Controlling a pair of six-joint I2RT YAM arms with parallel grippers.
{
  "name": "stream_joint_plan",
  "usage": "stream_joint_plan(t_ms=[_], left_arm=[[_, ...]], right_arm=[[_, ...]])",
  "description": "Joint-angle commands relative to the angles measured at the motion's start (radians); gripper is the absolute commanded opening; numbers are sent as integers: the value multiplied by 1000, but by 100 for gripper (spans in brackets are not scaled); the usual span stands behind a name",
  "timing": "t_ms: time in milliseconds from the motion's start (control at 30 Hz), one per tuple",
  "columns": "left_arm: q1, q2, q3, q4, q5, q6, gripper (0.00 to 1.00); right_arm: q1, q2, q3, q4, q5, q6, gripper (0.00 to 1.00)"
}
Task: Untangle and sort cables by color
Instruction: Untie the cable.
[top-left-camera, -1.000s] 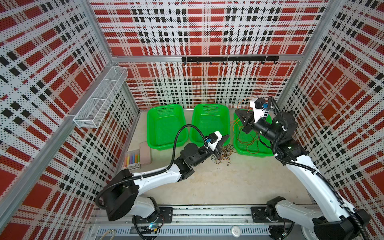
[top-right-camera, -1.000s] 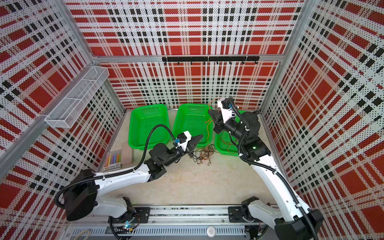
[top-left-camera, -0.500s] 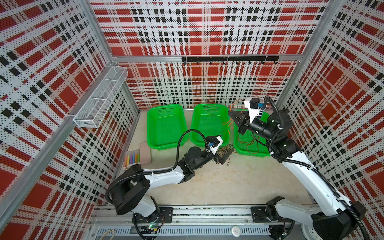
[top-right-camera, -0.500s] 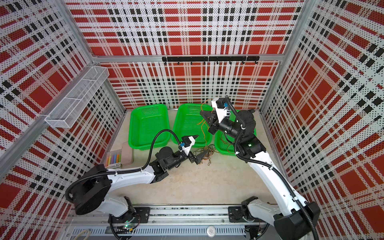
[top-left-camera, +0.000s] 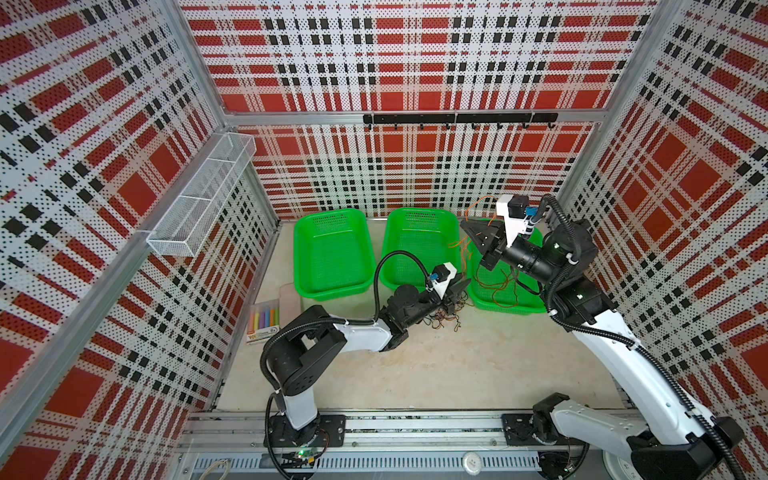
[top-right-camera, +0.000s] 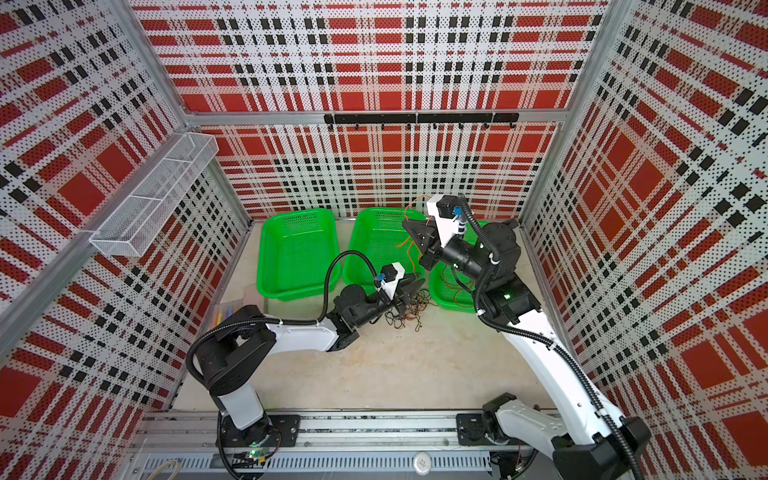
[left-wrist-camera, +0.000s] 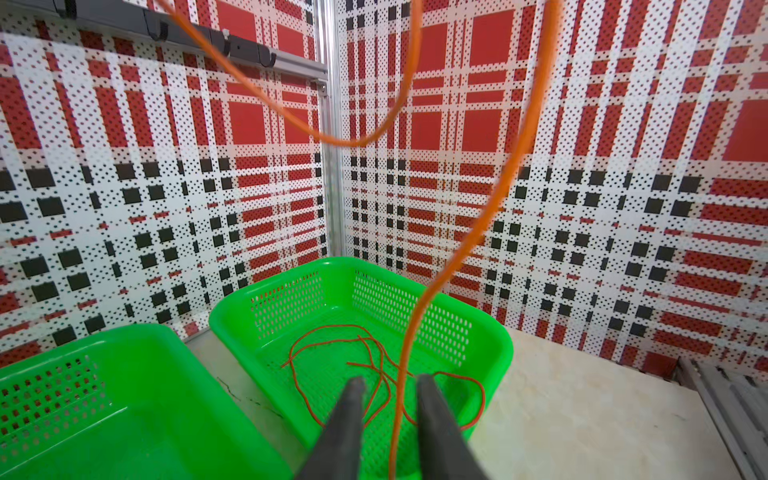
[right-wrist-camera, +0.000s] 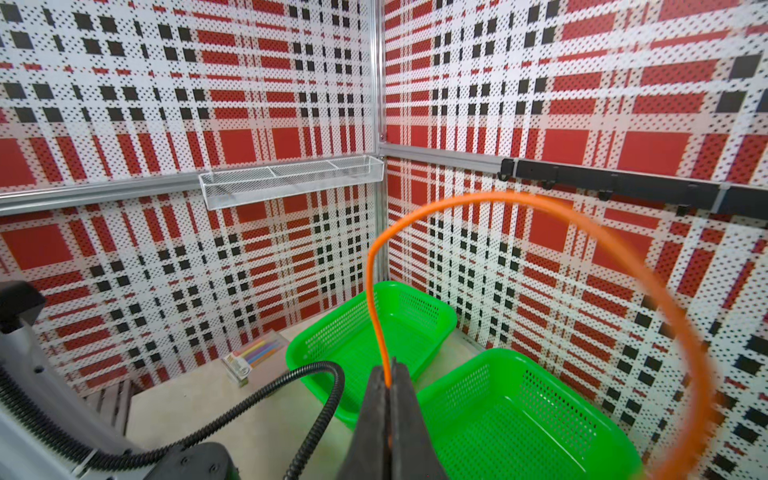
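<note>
A tangle of black and brownish cables lies on the table in front of the middle basket. Thin reddish cables lie in the right basket. High over the gap between these two baskets, my right gripper is shut on an orange cable, which loops up and hangs down. My left gripper is well above the tangle, jaws apart. The orange cable runs between its fingers.
An empty green basket stands at the left. A pack of coloured markers lies by the left wall. A wire shelf and a black hook rail hang on the walls. The left arm's black hose arches over the table.
My right gripper has hardly moved, holding the orange cable up. My left gripper dipped toward the tangle, then rose slightly toward the right basket.
</note>
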Motion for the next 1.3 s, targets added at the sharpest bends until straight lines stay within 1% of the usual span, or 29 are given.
stream_joint_plan(t_ms=[0, 133, 200, 267, 400, 500, 567, 633, 733, 800, 933, 1033, 1100, 1200, 1267], left_arm=[[6, -11, 5, 24, 12, 10, 0], [17, -95, -25, -27, 8, 12, 0], [20, -166, -28, -108, 10, 27, 0], [16, -236, -18, -213, 7, 52, 0], [11, -360, 11, -401, -11, 92, 0], [8, -427, 32, -484, -42, 103, 0], [6, -460, 46, -520, -59, 108, 0], [5, -478, 64, -541, -71, 109, 0], [2, -496, 83, -553, -88, 113, 0], [0, -503, 91, -557, -107, 114, 0], [-3, -508, 110, -585, -145, 119, 0], [-5, -512, 114, -593, -162, 128, 0], [-5, -515, 118, -597, -178, 132, 0], [-7, -518, 122, -605, -185, 140, 0], [-8, -524, 122, -608, -188, 142, 0]], right_arm=[[-4, -34, -14, -1, 69, -20, 0], [-47, -41, -60, 27, 118, 11, 0], [-72, -47, -102, 61, 133, 29, 1], [-89, -44, -140, 86, 129, 34, 7], [-98, -21, -202, 106, 138, 17, 14], [-98, 2, -249, 142, 110, 12, 25], [-98, 14, -285, 172, 93, 19, 36], [-98, 20, -315, 198, 82, 29, 40], [-98, 11, -370, 222, 64, 43, 51], [-97, -8, -414, 244, 52, 46, 55], [-95, -73, -527, 285, 79, 46, 66], [-96, -131, -596, 300, 87, 45, 68], [-87, -165, -644, 323, 69, 45, 68], [-29, -192, -700, 330, 75, 30, 66], [27, -193, -730, 337, 105, 23, 65]])
